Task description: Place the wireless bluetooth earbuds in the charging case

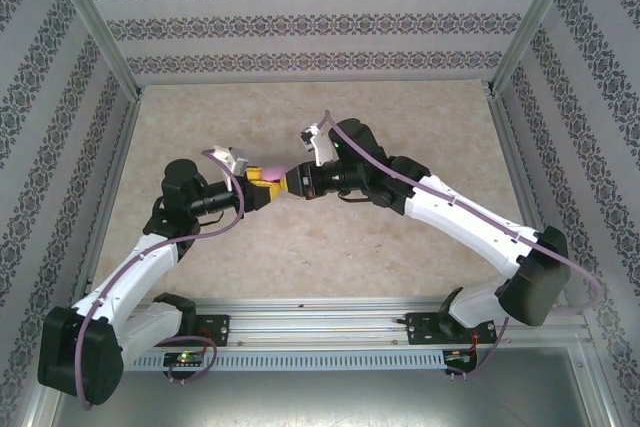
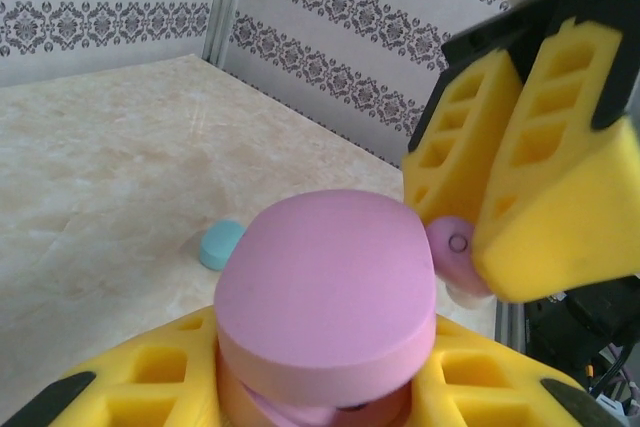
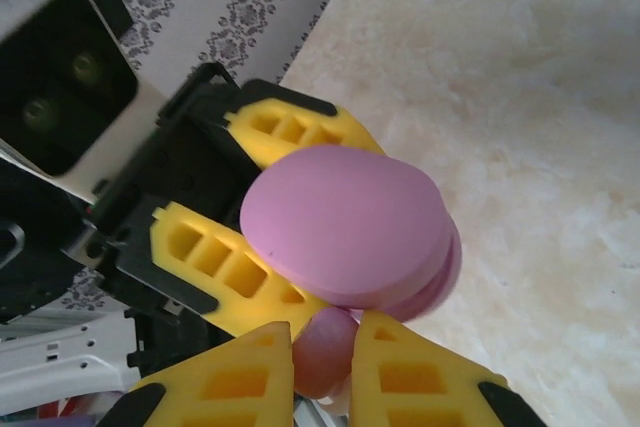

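Left wrist view carries the key relation. The left arm's jaws are closed on the pink charging case, its yellow fingers pressing the lower half from either side. The lid sits above that half as a broad flat oval. The right arm's jaws come in from the right, tip to tip with the left, and are pinched nearly shut on one pale pink earbud. Only the bud's rounded end shows between the foam fingers.

The bud lies just beside the lid's edge, at about the height of the seam between lid and base. Whether it touches the case cannot be told.

In the right wrist view the same earbud sits directly below the case, with the two halves slightly offset at the far side. The socket itself is hidden under the lid.

The top external view shows both arms meeting over the middle of the counter, the case held clear of its surface.

The judgement is that the next move turns on getting the bud under the lid and into its socket, so the gap must face the right arm's approach.

A light blue piece lies on the counter beyond the case, well apart.
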You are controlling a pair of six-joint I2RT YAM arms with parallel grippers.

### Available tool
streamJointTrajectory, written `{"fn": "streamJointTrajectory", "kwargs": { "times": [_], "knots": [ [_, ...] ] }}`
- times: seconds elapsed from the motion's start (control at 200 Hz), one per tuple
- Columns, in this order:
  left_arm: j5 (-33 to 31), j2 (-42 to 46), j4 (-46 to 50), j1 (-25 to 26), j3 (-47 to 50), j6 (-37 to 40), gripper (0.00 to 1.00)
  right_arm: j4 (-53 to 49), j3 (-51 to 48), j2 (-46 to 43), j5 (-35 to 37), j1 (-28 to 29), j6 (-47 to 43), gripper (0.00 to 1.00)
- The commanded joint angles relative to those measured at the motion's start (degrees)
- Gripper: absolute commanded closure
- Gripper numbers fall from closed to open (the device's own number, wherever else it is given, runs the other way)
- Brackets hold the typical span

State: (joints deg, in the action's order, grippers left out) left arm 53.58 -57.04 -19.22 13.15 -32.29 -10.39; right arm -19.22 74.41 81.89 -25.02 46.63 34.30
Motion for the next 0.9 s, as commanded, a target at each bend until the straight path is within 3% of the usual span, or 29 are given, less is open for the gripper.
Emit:
{"fn": "streamJointTrajectory", "kwargs": {
  "times": [0.0, 0.894],
  "knots": [
    [2.0, 0.9, 0.8, 0.6, -1.8, 0.6, 0.75, 0.8, 3.0, 1.1, -1.5, 0.0, -1.3, 0.86],
    [8.2, -2.1, -6.9, 1.1, -2.9, -5.6, 0.75, -4.3, 3.4, 3.3, -4.2, -2.9, -10.7, 0.86]
  ]
}}
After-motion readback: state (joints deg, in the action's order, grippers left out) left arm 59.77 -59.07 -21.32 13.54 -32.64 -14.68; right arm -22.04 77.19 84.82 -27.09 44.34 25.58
